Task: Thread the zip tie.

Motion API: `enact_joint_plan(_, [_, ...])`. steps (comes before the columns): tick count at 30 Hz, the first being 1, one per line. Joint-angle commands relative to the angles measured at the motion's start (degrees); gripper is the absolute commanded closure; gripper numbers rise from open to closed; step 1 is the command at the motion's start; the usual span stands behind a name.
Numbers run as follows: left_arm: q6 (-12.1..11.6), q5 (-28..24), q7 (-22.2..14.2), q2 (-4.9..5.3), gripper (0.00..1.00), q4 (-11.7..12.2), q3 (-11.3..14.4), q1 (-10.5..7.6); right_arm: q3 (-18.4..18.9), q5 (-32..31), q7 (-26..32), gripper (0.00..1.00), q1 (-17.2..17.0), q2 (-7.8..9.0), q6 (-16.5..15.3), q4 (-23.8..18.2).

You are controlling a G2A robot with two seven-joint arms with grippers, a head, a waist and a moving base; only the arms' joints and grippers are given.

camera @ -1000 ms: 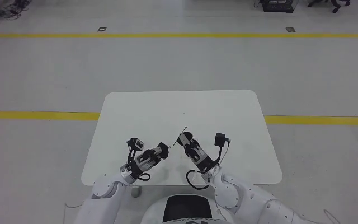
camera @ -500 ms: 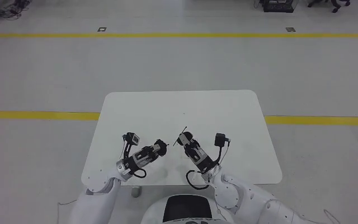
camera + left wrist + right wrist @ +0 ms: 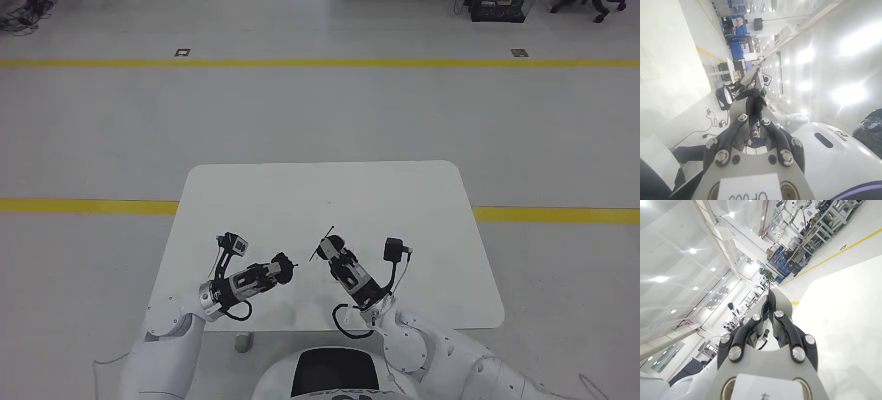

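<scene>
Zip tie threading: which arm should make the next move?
Left, likely. The right pincer is shut on the zip tie, holding it over the table; the left pincer points toward its near end, apart from it.

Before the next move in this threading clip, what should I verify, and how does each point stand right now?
1. Grip: the right gripper is shut on the zip tie: ok.
2. Free end: the tie sticks out past the fingertips: ok.
3. Alignment: the left gripper meets the tie: not ok, it sits apart from it, to one side.
4. Position of the tie's head: cannot tell.
5. Both grippers are over the table: ok.
</scene>
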Motion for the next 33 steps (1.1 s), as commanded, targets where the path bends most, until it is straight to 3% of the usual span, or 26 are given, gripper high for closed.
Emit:
enact_joint_plan(1, [0.0,0.0,0.0,0.0,1.0,0.0,0.0,0.0,0.0,0.0,0.0,1.0,0.0,0.0,0.0,0.0])
enact_joint_plan(4, [0.0,1.5,2.3,0.09,1.0,0.0,0.4,-0.51,0.0,0.0,0.0,1.0,0.0,0.0,0.0,0.0])
enact_joint_plan(9, [0.0,3.0,0.9,0.17,1.0,-0.7,-0.5,-1.47,0.0,0.0,0.0,1.0,0.0,0.0,0.0,0.0])
enact_joint_plan(18, [0.0,7.8,-0.5,-1.18,1.0,-0.4,-2.1,-1.92,0.0,0.0,0.0,1.0,0.0,0.0,0.0,0.0])
enact_joint_plan(25, [0.0,7.3,-0.8,-1.52,1.0,0.0,-2.0,-1.9,0.2,-0.2,0.5,1.0,-0.1,-0.07,0.2,-0.2])
enact_joint_plan(33, [0.0,7.3,-0.8,-1.52,1.0,0.0,-2.0,-1.9,2.2,0.3,1.7,1.0,-0.9,-1.34,0.0,-0.5])
